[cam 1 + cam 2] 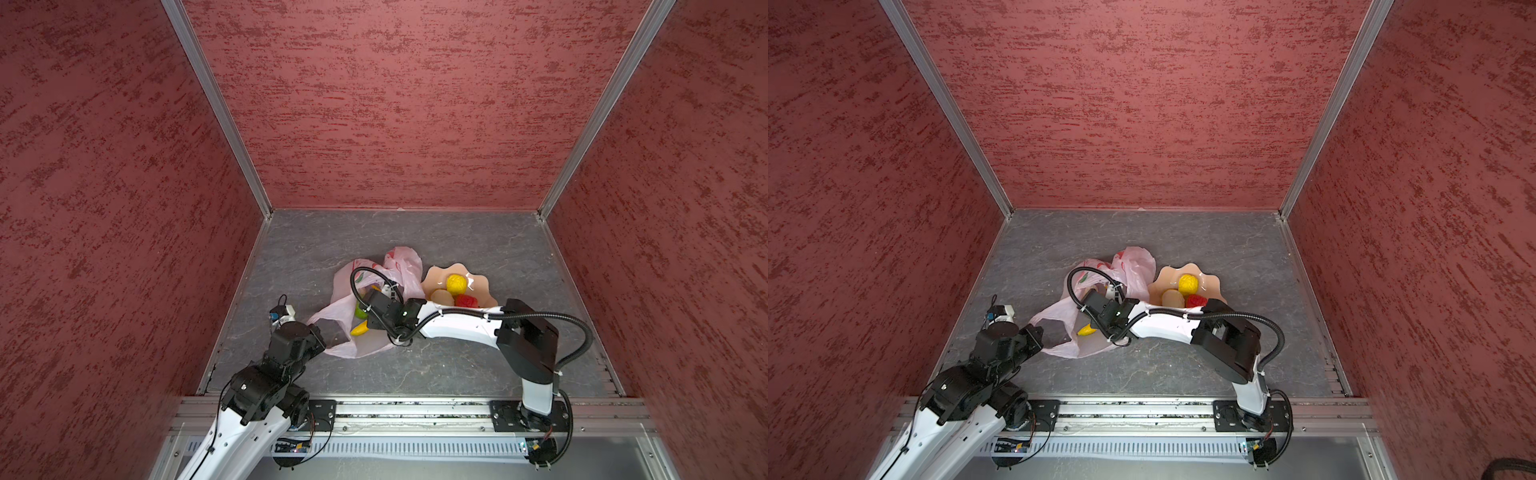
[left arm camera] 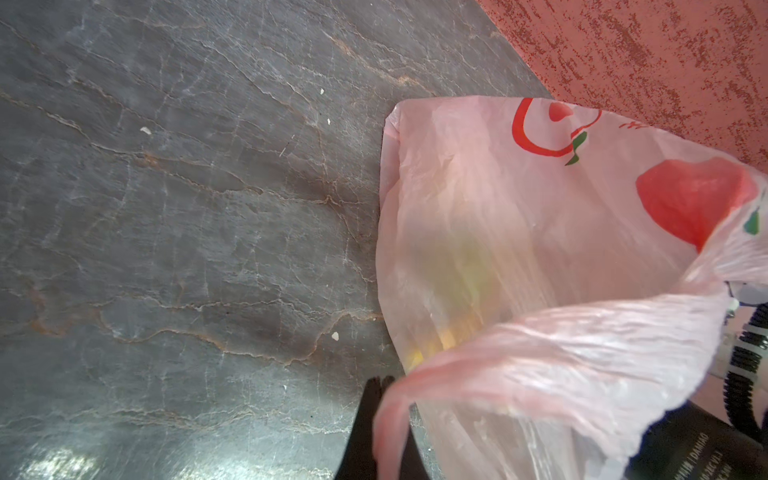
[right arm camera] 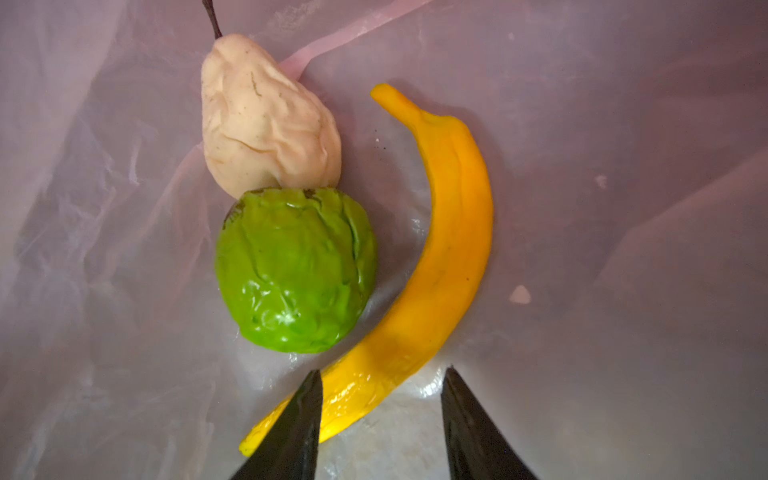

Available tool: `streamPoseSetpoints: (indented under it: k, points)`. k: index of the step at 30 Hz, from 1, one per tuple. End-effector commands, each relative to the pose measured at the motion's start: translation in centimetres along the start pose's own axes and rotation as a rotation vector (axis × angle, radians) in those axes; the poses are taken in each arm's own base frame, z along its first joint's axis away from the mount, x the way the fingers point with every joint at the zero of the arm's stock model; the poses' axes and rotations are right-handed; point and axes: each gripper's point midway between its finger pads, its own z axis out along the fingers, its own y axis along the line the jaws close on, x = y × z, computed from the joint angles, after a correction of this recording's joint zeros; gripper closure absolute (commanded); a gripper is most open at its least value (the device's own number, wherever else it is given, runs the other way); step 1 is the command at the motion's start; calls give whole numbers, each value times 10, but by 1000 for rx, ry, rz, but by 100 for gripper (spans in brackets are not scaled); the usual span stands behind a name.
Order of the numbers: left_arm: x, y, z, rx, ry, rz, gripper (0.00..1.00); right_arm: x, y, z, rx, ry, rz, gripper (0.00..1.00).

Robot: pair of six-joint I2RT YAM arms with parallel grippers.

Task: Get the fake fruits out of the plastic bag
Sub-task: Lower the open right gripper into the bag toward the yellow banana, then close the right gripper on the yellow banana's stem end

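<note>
Right hand, one bag, three fruits inside

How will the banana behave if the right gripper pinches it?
The banana looks smooth and firm, so it probably keeps its shape under the right gripper. Gripped near its end, it may swing. It could slide on the plastic bag.

Banana, green fruit, beige pear lie inside pink bag.

Pale-pink bag, red print; yellow banana, green fruit, beige pear.
</note>
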Motion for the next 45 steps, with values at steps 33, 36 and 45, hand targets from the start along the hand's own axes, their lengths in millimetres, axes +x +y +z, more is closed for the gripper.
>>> streamPoseSetpoints:
  k: [33, 36, 45]
  points:
    - [3, 0, 0, 31, -9, -2, 95, -1, -12, 37, 97, 59, 27, 48]
    - [3, 0, 1, 30, -11, -3, 95, -1, -18, 38, 126, 60, 17, 49]
    - [4, 3, 2, 23, -9, -8, 95, -5, -21, 41, 133, 60, 15, 61]
